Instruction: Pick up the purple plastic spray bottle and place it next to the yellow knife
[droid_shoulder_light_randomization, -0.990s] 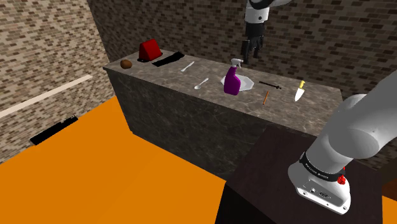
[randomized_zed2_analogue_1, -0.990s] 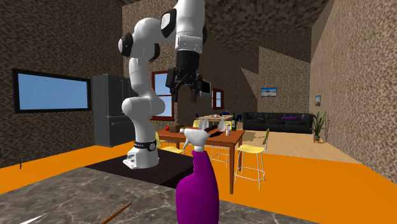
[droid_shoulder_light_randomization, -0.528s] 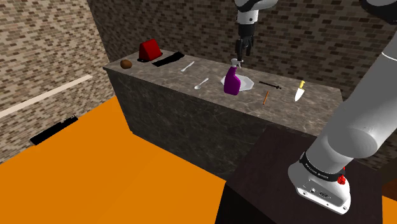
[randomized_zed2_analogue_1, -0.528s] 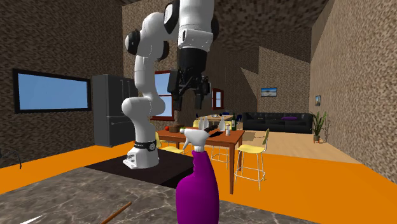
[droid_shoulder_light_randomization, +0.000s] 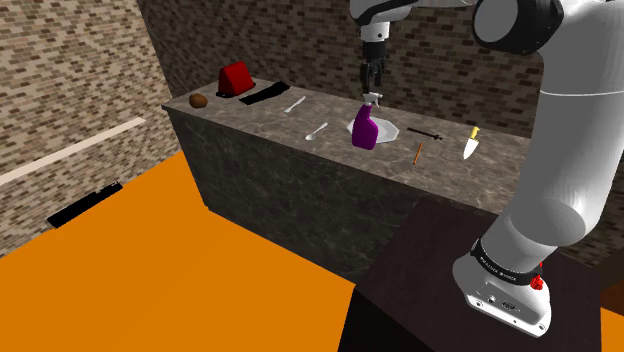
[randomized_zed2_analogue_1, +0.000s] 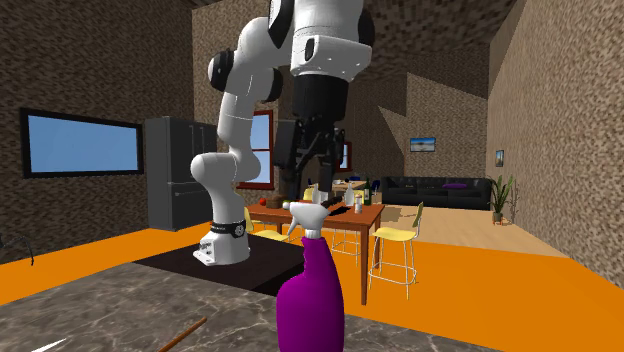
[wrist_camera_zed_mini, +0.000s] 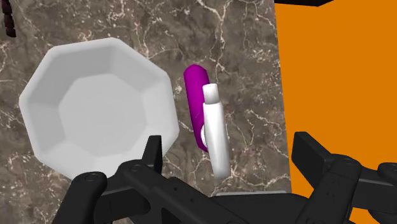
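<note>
In the shoulder view the grey marbled surface (droid_shoulder_light_randomization: 260, 118) runs across the middle of the frame. Just right of centre the purple spray bottle (droid_shoulder_light_randomization: 364, 130) stands upright against the near edge of a white plate (droid_shoulder_light_randomization: 390, 131). The gripper (droid_shoulder_light_randomization: 372, 84) hangs straight above the bottle's white trigger head, close to it but apart. Further right lie a dark utensil (droid_shoulder_light_randomization: 427, 133) and a thin brown stick (droid_shoulder_light_randomization: 419, 153). Beyond them, near the surface's right end, is the yellow knife (droid_shoulder_light_randomization: 471, 146), well apart from the bottle.

The wrist view looks down on the bottle from above. The gripper is released, its fingers (wrist_camera_zed_mini: 153, 156) spread wide and touching nothing. The bottle's head sits between them, nearer the finger on the plate's side, and its long axis runs across the line on which the jaws would close.

The grasp seems to need a plain descent, with a small shift toward the plate to centre the head. The jaws would then close across its narrow width.
</note>
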